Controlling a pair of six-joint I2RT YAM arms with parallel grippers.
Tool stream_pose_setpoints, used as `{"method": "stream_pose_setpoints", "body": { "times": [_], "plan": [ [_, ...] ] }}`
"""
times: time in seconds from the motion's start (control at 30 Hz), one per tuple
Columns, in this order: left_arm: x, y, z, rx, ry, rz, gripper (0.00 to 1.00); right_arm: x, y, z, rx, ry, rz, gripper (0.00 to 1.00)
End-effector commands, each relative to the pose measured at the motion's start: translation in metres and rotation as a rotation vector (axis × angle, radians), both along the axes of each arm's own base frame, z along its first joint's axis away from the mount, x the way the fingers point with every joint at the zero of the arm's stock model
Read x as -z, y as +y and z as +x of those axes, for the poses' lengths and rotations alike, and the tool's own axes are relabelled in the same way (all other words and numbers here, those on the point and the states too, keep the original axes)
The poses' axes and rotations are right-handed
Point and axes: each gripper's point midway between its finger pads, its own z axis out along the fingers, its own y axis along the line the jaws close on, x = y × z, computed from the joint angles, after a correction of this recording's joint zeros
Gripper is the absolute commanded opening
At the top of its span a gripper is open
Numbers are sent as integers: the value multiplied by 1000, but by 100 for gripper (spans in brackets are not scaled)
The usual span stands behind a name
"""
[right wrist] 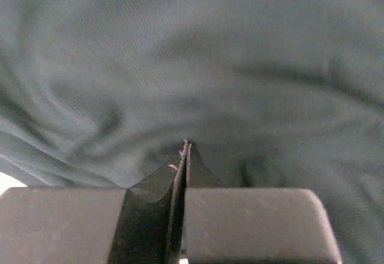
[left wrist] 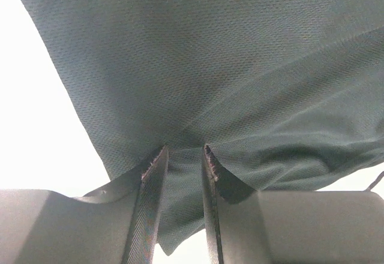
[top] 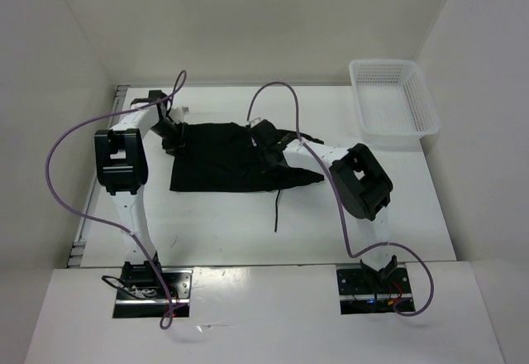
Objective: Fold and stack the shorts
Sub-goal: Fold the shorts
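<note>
Robot lab (plain white enclosure point(top: 248, 25))

Shorts point(top: 219, 164) on desk point(top: 248, 232), centre frame; left claw point(top: 171, 128) at their left edge, right claw point(top: 264, 136) right of middle; cord point(top: 278, 207) trailing below; basket point(top: 395, 130) upper right.

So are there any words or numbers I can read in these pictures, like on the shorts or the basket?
No text can be read in any view.
Shorts: plain black fabric, no label or logo showing.
White mesh basket: no lettering.
Left arm and right arm: no readable markings; the small parts at their bases are too small to tell.
</note>
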Motion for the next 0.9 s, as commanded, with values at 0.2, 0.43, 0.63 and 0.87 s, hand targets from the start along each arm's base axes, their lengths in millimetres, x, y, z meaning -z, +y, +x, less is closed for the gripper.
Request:
{"method": "stream_pose_setpoints", "body": {
  "times": [0.2, 0.43, 0.63, 0.87],
  "plan": [
    [39, 47, -38, -73, 118, 50, 38, 6, -20, -41, 30, 31, 44, 0],
    [28, 41, -31, -70, 83, 16, 38, -39, -43, -20, 119, -92, 44, 0],
    [4, 20, -34, -57, 55, -105, 42, -111, -87, -1, 487, -140, 240, 54],
    [2, 14, -38, -47, 64, -115, 43, -79, -160, -29, 897, 17, 430, 78]
  ]
}}
